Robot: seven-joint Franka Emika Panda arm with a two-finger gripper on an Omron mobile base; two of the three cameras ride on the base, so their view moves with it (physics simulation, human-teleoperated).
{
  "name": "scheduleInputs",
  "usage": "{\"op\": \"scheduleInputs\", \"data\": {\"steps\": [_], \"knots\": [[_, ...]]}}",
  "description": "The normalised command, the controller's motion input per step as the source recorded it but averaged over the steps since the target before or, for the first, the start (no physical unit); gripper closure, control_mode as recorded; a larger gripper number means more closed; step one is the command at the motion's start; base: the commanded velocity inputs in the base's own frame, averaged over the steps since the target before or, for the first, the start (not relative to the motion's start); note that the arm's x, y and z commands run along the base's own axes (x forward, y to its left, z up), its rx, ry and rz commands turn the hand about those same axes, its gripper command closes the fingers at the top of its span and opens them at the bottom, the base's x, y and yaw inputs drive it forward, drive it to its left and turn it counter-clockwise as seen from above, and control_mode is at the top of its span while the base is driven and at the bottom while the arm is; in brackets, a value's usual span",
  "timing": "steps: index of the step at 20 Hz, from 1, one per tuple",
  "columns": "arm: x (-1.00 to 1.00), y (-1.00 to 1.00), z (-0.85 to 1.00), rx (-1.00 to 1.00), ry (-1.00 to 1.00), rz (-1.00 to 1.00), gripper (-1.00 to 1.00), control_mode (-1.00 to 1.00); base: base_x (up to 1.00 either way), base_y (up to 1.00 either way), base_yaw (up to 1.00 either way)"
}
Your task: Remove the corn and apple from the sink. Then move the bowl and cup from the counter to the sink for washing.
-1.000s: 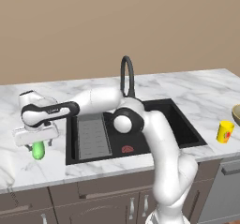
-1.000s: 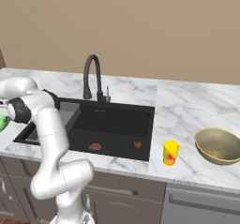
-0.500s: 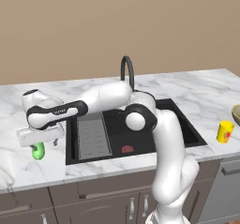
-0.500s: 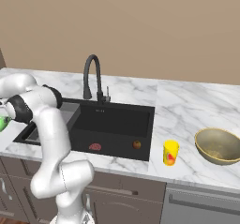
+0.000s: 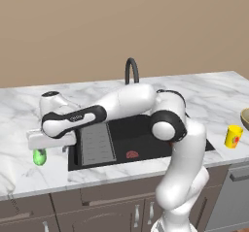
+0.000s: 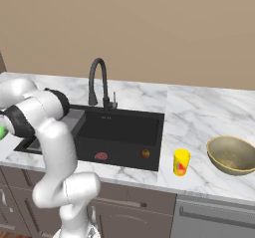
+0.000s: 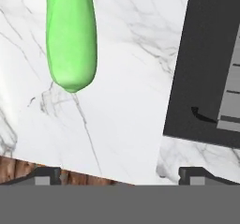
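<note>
1. Corn (image 5: 39, 157) lies on the tabletop (image 5: 19, 124), left of the sink (image 5: 141, 139).
2. We see our pincer (image 7: 119, 175) spread wide above it, gripping nothing.
3. Apple (image 6: 145, 154) sits in the basin.

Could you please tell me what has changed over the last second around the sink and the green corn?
The pincer, jaws open, has lifted a little off the bright green corn cob, which lies released on the white marble counter left of the black sink; the arm's elbow swung right. The small brownish apple, yellow cup and tan bowl stayed put.
</note>
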Motion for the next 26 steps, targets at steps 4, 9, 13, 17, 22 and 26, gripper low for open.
{"op": "scheduleInputs", "data": {"steps": [4, 9, 13, 17, 22, 26], "knots": [[-0.21, -0.37, 0.20, 0.21, 0.00, -0.01, -1.00, -1.00, 0.00, 0.00, 0.00], [-0.20, -0.35, 0.23, 0.10, -0.03, 0.00, -1.00, -1.00, 0.00, 0.00, 0.00], [-0.21, -0.31, 0.27, 0.00, -0.07, 0.00, -1.00, -1.00, 0.00, 0.00, 0.00], [-0.17, -0.25, 0.32, 0.00, 0.00, 0.00, -1.00, -1.00, 0.00, 0.00, 0.00], [-0.17, -0.31, 0.29, 0.00, 0.00, 0.00, -1.00, -1.00, 0.00, 0.00, 0.00], [-0.15, -0.37, 0.25, 0.00, 0.00, 0.00, -1.00, -1.00, 0.00, 0.00, 0.00]]}}
